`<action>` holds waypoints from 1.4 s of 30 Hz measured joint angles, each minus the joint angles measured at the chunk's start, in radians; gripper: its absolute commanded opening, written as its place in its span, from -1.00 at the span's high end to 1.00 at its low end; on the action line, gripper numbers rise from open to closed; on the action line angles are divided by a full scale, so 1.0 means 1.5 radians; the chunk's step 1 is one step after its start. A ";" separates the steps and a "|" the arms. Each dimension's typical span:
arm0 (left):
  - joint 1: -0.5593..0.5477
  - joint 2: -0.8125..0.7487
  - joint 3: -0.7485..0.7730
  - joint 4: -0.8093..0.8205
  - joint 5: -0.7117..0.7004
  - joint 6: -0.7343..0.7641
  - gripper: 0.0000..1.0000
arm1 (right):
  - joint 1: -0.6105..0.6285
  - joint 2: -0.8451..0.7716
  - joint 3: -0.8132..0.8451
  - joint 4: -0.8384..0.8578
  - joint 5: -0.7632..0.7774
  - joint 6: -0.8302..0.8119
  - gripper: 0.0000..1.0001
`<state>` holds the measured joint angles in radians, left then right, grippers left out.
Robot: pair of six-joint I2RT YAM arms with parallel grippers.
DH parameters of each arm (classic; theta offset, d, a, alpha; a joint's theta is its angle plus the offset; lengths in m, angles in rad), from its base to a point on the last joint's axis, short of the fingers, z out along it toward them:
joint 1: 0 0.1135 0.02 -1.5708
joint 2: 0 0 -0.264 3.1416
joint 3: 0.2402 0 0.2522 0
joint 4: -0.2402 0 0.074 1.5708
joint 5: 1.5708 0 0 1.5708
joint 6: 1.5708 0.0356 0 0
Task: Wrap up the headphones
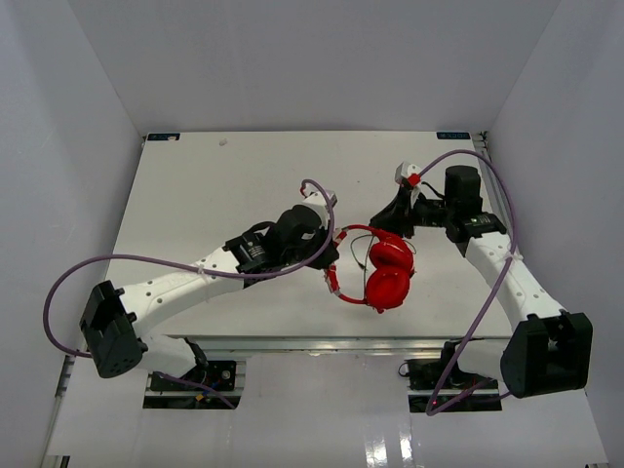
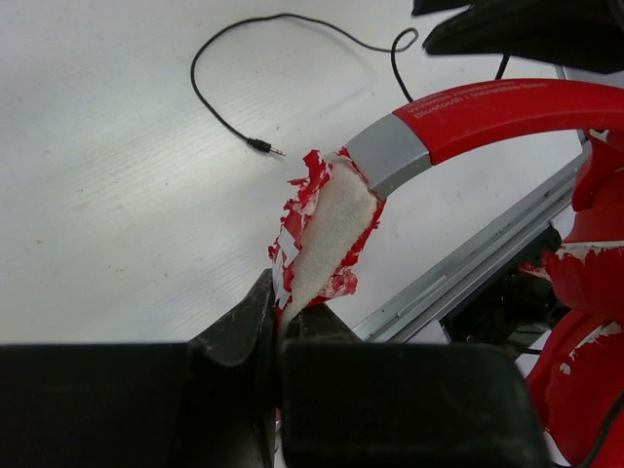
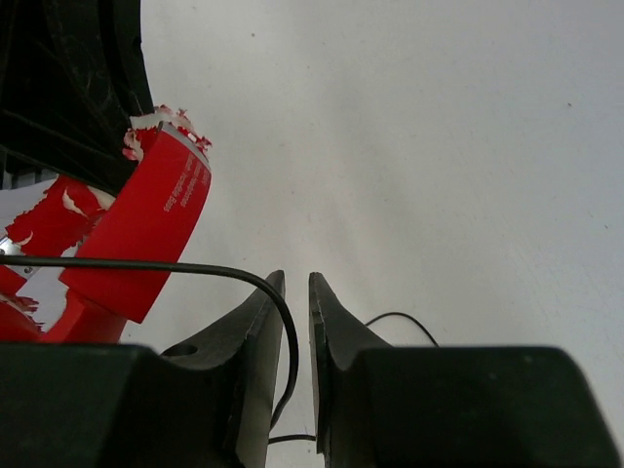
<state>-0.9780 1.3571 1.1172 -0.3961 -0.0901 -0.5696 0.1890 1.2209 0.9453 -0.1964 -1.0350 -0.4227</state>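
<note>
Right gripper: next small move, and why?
Probably close the right gripper on the cable and draw it toward the headband. Its jaws stand slightly apart with the cable running through the gap; the left gripper is shut on the headband's torn padding, and the plug end hangs loose above the table.

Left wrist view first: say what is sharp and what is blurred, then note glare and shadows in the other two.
Left wrist: plug and headband sharp, the jaws close to the lens dark and soft. Right wrist: table bright, nearly washed out, cable crisp against it. Top external: even light, soft shadows, glare on the glossy strip at the bottom.
</note>
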 measured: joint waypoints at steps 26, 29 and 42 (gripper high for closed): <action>-0.001 -0.001 0.190 -0.148 -0.097 0.017 1.00 | 0.022 0.087 -0.063 0.349 -0.150 0.229 -0.08; -0.001 -0.001 0.205 -0.151 -0.115 0.007 1.00 | 0.026 0.088 -0.074 0.371 -0.150 0.236 -0.11; -0.001 -0.001 0.282 -0.150 -0.204 -0.041 1.00 | 0.027 0.083 -0.106 0.365 -0.154 0.194 -0.22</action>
<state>-0.9791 1.3556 1.5409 -0.6211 -0.3965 -0.6305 0.2295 1.3459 0.7860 0.3517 -1.2655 -0.1315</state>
